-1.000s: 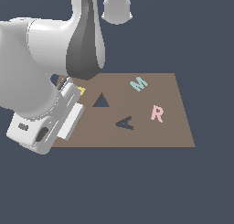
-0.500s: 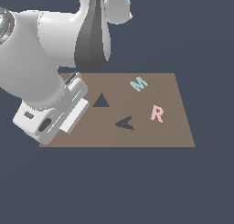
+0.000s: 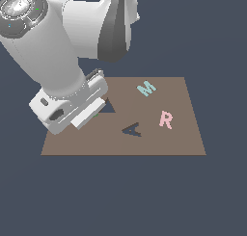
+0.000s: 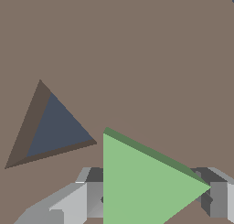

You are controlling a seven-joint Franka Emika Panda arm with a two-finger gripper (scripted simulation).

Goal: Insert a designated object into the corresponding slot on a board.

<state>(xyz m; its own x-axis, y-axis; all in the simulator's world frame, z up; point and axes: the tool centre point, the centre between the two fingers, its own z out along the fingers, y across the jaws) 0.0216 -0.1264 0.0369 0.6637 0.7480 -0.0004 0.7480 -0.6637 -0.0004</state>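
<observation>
Exterior view. Board (image 3: 183, 134): flat, brown, rectangular, lying on a dark surface. Its near corner at the exterior view's left shows, but the stretch behind that is hidden by the arm (image 3: 53, 52), whose white bulk fills the upper left of the frame. Triangular slot (image 3: 109, 106): dark cut-out, only partly visible, the side toward the arm covered by the wrist housing. A-shaped cut-out (image 3: 132, 130): dark, fully visible, near the board's middle. Teal M (image 3: 146, 88) and pink R (image 3: 165, 119): lying flat toward the exterior view's right, apart from each other and from both cut-outs. Tool: concealed beneath the wrist; only a sliver of green shows at its lower edge, too small to identify.

Wrist view. Green triangular block (image 4: 141, 182): light green, flat, cut off by the frame edge, sitting between the tool's (image 4: 155, 195) grey fingers (image 4: 218, 198), which stand at either side of it and appear to clamp it. Triangular slot (image 4: 52, 129): fully visible, beside the block but apart from it, with the block not over the opening. Board (image 4: 151, 58): fills the remaining frame; dark fragments at the far edge cannot be made out.
</observation>
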